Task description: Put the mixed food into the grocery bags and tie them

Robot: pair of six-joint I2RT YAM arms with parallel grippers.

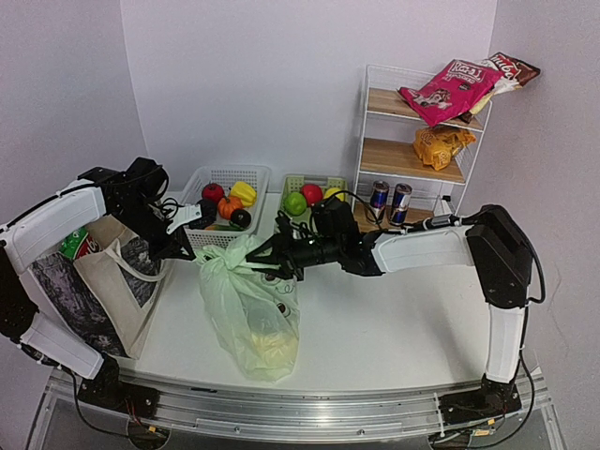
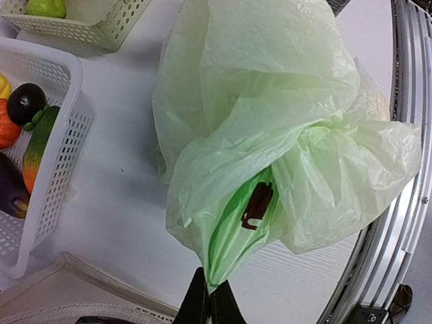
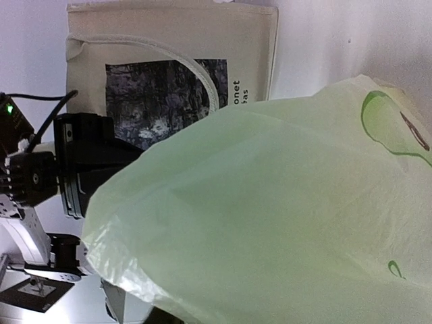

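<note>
Here the plastic bag sits mid-bench, its neck stretched left to right between both arms: left claw clamped on one end, right claw at the other (grip unreadable).

The beige canvas tote has small dark print beside its black-and-white panel. Only the fragments "onet" and "sas" can be read. On the shelf, the pink snack packet has white lettering too small to read.

The left gripper and right gripper flank the top of the pale-green bag beside the beige tote.
</note>
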